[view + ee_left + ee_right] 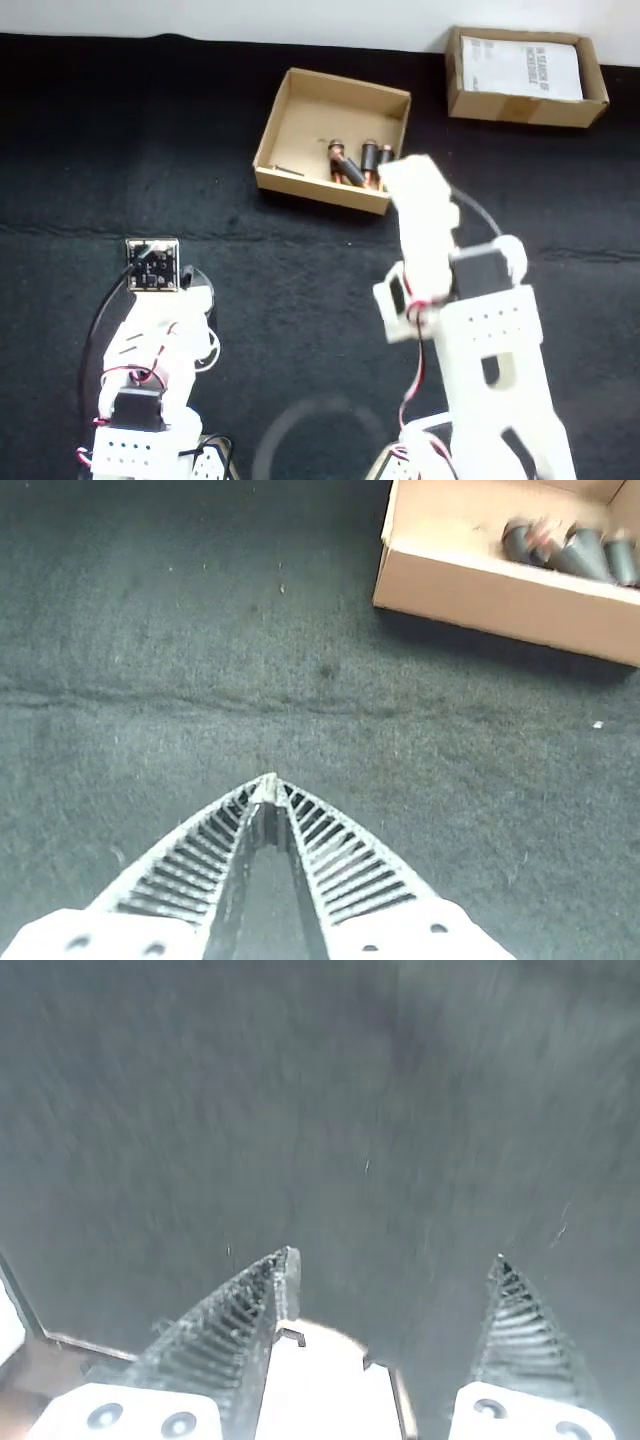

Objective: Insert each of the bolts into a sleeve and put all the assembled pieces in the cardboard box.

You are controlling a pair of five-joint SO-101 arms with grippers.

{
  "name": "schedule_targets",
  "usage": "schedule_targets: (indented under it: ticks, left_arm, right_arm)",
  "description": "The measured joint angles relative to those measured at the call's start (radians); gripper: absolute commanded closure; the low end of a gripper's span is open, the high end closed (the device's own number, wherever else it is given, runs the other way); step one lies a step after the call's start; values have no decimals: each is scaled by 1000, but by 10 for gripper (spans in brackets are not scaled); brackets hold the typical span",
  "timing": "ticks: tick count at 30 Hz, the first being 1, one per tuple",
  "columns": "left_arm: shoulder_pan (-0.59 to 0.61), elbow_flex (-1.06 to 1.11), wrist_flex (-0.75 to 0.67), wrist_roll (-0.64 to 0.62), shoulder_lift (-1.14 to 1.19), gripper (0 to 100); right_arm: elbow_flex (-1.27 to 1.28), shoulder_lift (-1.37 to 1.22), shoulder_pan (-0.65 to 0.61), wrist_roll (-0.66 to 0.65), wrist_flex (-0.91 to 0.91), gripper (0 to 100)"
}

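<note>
The open cardboard box (300,115) lies on the black mat at the back middle, and several assembled bolt-and-sleeve pieces (355,165) rest in its right half. My right arm (430,240) stands raised just beside the box's near right corner. Its gripper (392,1265) is open, with nothing between the toothed fingers (250,1305) and only black mat beyond. My left arm (155,330) sits low at the front left, well short of the box. Its gripper (268,785) is shut and empty, and the box (480,585) with the pieces (570,550) lies farther off.
A second cardboard box (590,100) holding a printed sheet (525,65) stands at the back right. Black felt mat (150,150) covers the table, with a fold line across its middle. Red and white cables (415,350) hang along the right arm.
</note>
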State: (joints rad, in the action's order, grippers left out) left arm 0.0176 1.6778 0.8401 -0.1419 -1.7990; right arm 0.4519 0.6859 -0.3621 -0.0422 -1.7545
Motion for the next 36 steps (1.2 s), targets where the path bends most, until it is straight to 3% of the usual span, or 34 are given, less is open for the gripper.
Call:
schedule_targets:
  ticks: [8,15,20,26,30,36]
  left_arm:
    - [0,0,81,0,0,990]
    - [8,0,226,0,0,990]
    - [114,0,230,2,0,990]
    - [210,0,241,2,0,990]
    - [259,0,321,2,0,990]
    - [282,0,483,2,0,990]
  right_arm:
    - [425,255,8,0,135,731]
    - [686,331,180,0,493,731]
    - [924,338,310,2,773,753]
    - [1076,358,353,2,839,991]
    - [1085,362,387,-14,842,982]
    - [1114,368,454,-216,842,991]
